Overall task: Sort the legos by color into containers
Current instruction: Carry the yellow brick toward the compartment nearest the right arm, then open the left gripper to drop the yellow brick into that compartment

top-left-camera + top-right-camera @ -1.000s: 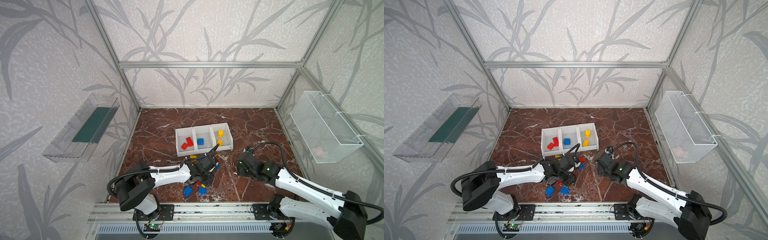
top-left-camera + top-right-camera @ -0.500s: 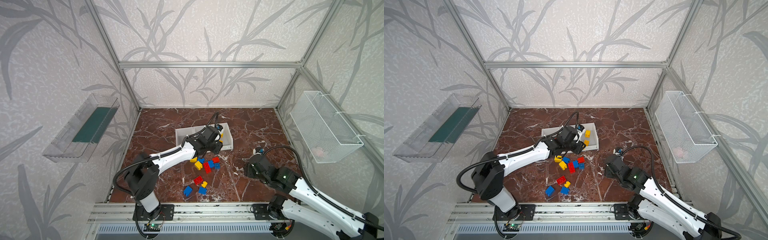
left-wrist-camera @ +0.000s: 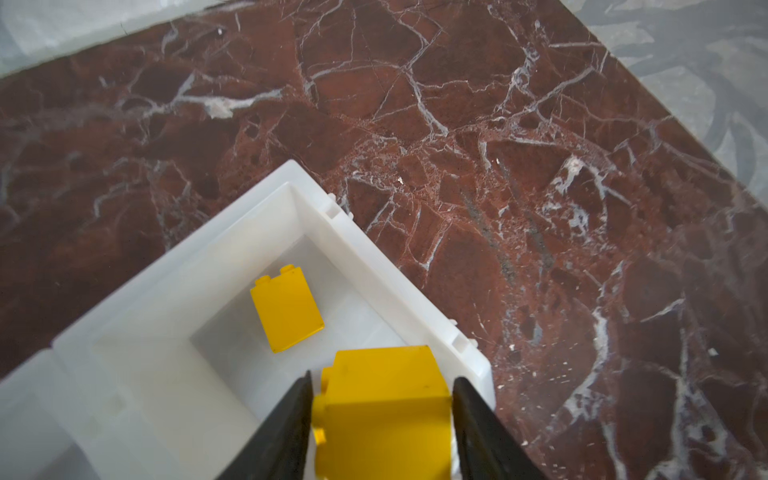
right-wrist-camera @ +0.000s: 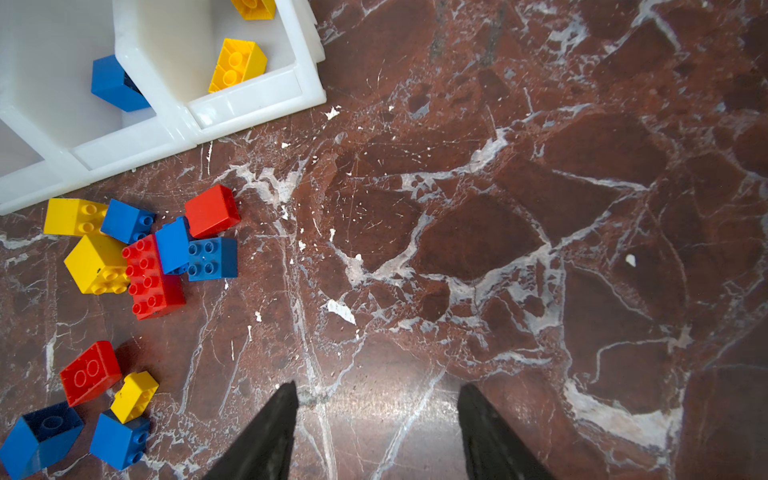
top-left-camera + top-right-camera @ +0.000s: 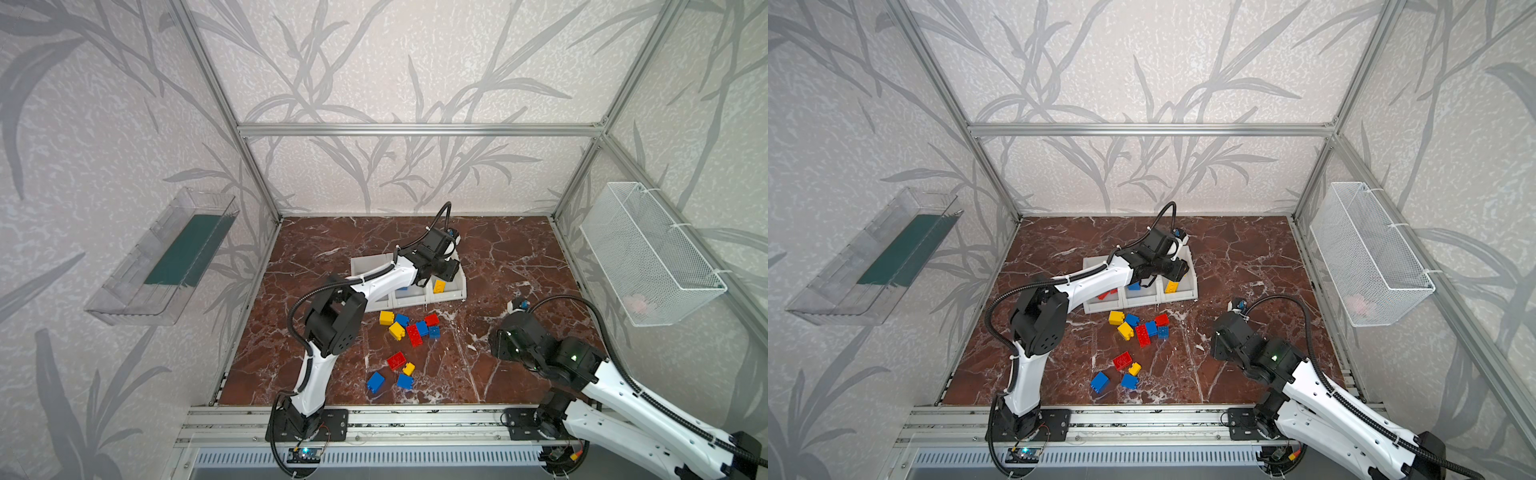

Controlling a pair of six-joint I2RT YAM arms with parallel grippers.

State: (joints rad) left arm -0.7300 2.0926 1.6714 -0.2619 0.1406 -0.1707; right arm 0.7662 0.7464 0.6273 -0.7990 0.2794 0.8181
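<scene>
While over the white bin (image 3: 357, 249), yellow brick (image 3: 382, 415) between left gripper (image 3: 381, 376) jaws, grip unclear.

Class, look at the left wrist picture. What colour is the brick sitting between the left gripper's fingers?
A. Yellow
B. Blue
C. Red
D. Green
A: the brick between the fingers of the left gripper is yellow, matching the loose yellow brick lying in the white bin beneath it.

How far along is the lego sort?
Done: a few already binned, e.g. a blue brick. In hand: yellow brick between the left gripper's jaws, over the yellow bin. Left: eleven loose bricks on the table; right gripper open, empty.
</scene>
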